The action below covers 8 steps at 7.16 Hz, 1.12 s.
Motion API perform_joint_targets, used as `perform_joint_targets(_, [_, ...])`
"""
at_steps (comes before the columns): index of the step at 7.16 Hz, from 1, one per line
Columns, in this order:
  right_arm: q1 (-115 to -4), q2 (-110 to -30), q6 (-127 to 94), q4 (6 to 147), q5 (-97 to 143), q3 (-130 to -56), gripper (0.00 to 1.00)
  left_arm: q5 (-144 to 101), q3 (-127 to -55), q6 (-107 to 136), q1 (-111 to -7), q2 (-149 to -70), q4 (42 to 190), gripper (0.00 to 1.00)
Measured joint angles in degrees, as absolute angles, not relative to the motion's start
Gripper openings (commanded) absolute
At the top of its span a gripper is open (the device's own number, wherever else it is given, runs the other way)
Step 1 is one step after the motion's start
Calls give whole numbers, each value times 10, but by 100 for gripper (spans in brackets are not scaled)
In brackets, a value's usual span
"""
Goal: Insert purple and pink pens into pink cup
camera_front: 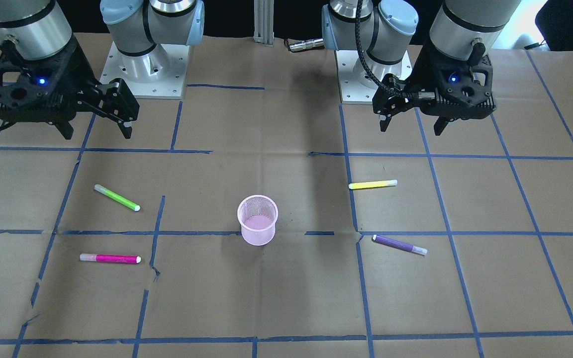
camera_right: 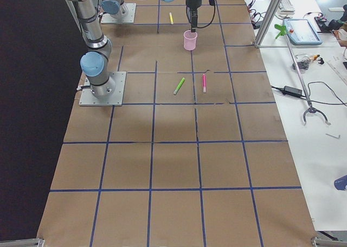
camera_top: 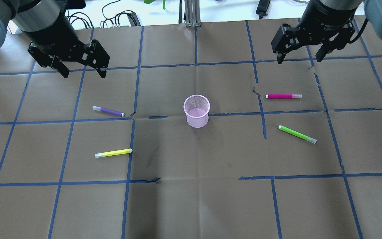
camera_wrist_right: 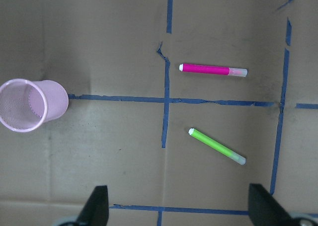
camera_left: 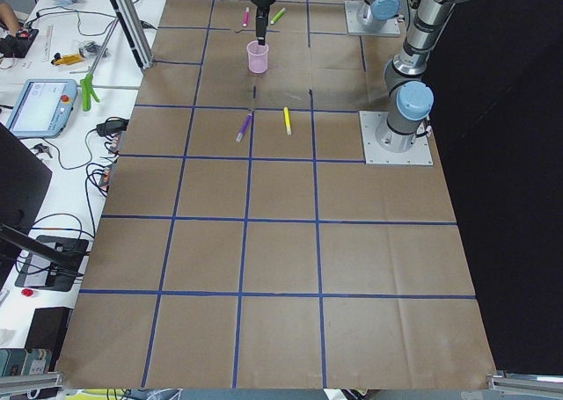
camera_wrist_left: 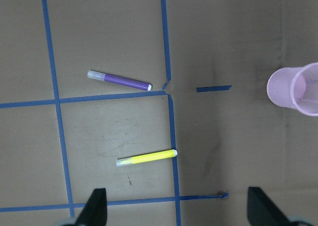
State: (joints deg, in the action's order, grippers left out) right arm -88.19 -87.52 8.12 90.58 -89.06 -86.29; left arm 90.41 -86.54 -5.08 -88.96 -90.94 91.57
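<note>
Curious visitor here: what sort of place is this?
Likely a robotics lab: left arm and right arm bolted to a tape-gridded table, beside a bench with cables and a control tablet.

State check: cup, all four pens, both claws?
pink cup: upright, empty
purple pen: lying flat, outside cup
pink pen: lying flat, outside cup
green pen: lying flat
yellow pen: lying flat
left claw: open, empty
right claw: open, empty
</note>
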Motion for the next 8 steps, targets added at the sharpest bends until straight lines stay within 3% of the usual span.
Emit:
perform_joint_targets(2, [-878, -862, 235, 933, -894, -873, 100, 930, -865, -8, -885, -916, 913, 99])
perform_joint_targets(8, [-868, -768, 561, 1065, -895, -935, 100, 906, -869, 495, -811, -916, 902, 99])
